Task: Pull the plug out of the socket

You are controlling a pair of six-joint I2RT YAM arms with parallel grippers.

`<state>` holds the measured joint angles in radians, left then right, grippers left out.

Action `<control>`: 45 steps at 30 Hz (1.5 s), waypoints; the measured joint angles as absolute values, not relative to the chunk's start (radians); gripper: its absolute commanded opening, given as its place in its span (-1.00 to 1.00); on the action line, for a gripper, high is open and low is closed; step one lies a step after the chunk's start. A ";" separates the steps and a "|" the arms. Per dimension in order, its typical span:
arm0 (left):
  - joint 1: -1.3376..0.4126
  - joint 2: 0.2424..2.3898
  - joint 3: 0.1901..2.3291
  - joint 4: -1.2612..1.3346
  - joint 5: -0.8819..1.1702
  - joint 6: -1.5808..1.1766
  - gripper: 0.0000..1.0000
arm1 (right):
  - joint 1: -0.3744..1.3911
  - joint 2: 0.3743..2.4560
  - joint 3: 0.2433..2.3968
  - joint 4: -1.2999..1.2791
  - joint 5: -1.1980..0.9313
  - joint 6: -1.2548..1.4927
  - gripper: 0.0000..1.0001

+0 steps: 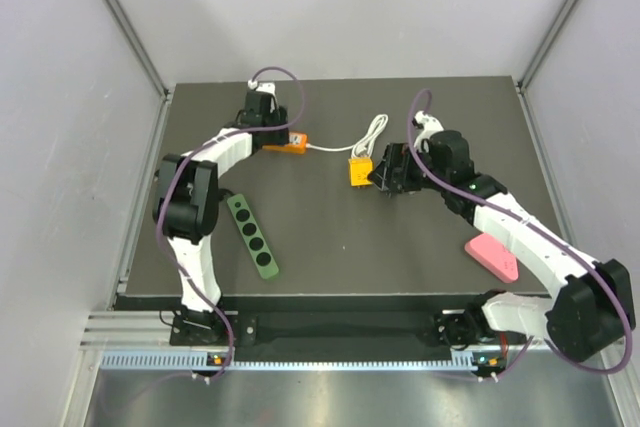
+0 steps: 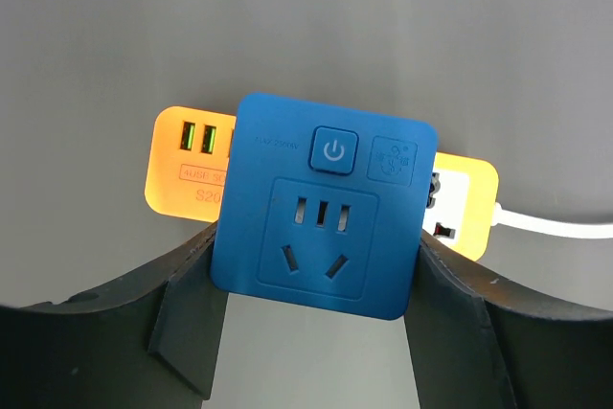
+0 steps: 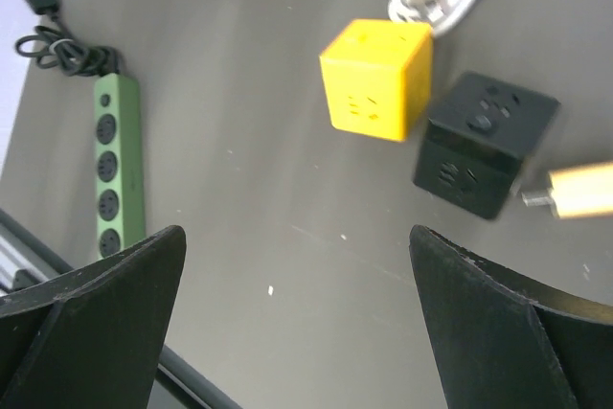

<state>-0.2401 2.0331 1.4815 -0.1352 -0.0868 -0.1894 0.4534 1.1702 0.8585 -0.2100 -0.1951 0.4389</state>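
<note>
Top external view, surroundings: a dark table (image 1: pixel 400 267) carries a green power strip (image 1: pixel 252 235) by the left arm, a pink pad (image 1: pixel 492 257) by the right arm and a yellow cube (image 1: pixel 360 170) near the middle.
Cable: a white cable (image 1: pixel 372 132) runs from the orange socket (image 2: pixel 182 174) to a loose coil just beyond the yellow cube.
Right wrist view, extras: a black cube (image 3: pixel 484 141) stands just beside the yellow cube, with a tan plug (image 3: pixel 575 189) at its right side.
Task thing: the blue plug (image 2: pixel 326 208) sits on the orange socket left of centre, toward the far edge of the table, covering its middle.
In the way: from above, the left wrist hides the blue plug; only an orange end shows.
Left arm: stretched to the far edge, wrist turned down over the socket.
Left gripper (image 2: pixel 318 235): partly open, one finger (image 2: pixel 192 323) at each side of the blue plug. They look to be touching it, but I cannot tell whether they grip it.
Right arm: elbow bent, reaching to mid-table near the cubes.
Right gripper (image 3: pixel 297 237): fingers spread wide over bare table, holding nothing.
</note>
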 measured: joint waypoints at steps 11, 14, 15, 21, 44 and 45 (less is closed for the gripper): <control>-0.342 1.767 1.216 -0.286 -0.253 -0.430 -1.00 | 0.561 1.468 1.031 -0.128 -0.286 0.476 0.76; -0.403 1.702 1.159 -0.333 -0.324 -0.504 -1.00 | 0.614 1.578 1.099 -0.078 -0.302 0.506 0.38; -0.420 1.683 1.142 -0.346 -0.347 -0.528 -1.00 | 0.631 1.619 1.122 -0.051 -0.316 0.523 0.20; -0.445 1.559 1.020 -0.362 -0.416 -0.633 -1.00 | 0.665 1.801 1.217 0.061 -0.369 0.612 -0.25; -0.447 1.495 0.897 -0.298 -0.443 -0.743 -1.00 | 0.711 2.152 1.430 0.173 -0.446 0.746 -0.92; -0.447 1.495 0.897 -0.297 -0.443 -0.742 -1.00 | 0.713 2.164 1.438 0.174 -0.447 0.748 -0.93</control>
<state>-0.4465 1.4948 0.8967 -0.2974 -0.4431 -0.7422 0.7132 2.1639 1.4376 0.1738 -0.4473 0.7483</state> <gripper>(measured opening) 0.686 0.043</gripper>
